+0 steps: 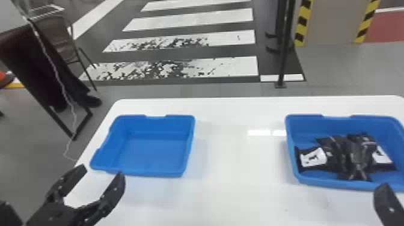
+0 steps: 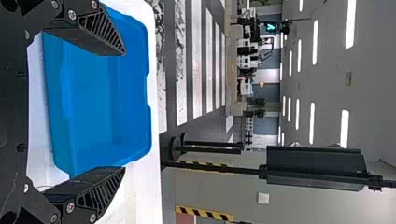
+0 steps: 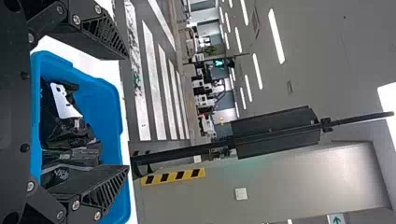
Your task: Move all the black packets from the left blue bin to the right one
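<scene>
Finishing well called for you to ease the left claw (image 1: 100,171) and right claw (image 3: 127,112) back, both spread and holding nothing, without brushing the right bin (image 1: 333,124), where the packets (image 1: 357,154) lay in a heap.

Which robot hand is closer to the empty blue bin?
Left. The left gripper is just in front of the empty bin; the right gripper is over by the packet bin.
</scene>
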Controlling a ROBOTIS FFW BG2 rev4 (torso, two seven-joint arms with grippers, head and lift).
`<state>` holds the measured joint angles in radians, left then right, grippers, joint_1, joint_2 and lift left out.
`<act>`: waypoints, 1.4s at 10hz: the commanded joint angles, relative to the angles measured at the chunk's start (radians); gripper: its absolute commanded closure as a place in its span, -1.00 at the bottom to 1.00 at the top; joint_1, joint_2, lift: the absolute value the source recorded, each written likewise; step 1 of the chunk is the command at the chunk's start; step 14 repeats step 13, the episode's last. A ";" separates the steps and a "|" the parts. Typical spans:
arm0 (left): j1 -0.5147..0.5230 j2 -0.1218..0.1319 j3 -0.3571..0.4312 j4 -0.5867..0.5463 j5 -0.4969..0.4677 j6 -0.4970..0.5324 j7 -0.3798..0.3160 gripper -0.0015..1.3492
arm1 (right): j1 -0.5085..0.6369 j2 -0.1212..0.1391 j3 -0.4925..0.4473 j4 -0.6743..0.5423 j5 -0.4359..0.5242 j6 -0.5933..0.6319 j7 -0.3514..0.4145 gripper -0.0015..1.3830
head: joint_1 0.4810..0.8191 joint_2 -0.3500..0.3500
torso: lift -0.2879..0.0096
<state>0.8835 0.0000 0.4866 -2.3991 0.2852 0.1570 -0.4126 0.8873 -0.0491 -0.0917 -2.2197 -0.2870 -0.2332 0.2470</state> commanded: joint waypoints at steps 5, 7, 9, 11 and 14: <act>0.002 -0.003 0.000 0.000 0.000 0.007 0.000 -0.74 | 0.001 0.000 0.000 0.005 -0.010 0.000 0.000 -0.70 | 0.27 0.60 | 0.01; 0.002 -0.003 -0.002 0.000 0.000 0.007 0.000 -0.74 | 0.001 0.000 0.000 0.005 -0.012 0.000 0.000 -0.70 | 0.27 0.60 | 0.01; 0.005 -0.003 -0.002 0.000 0.002 0.007 0.000 -0.74 | 0.001 0.000 0.000 0.005 -0.012 0.000 0.000 -0.70 | 0.27 0.59 | 0.01; 0.005 -0.003 0.000 0.000 0.002 0.015 0.000 -0.74 | 0.001 -0.002 0.000 0.005 -0.012 0.000 0.000 -0.70 | 0.27 0.59 | 0.01; 0.005 -0.003 -0.004 0.000 0.000 0.020 0.000 -0.74 | 0.001 -0.002 0.000 0.007 -0.010 0.000 0.000 -0.70 | 0.27 0.60 | 0.01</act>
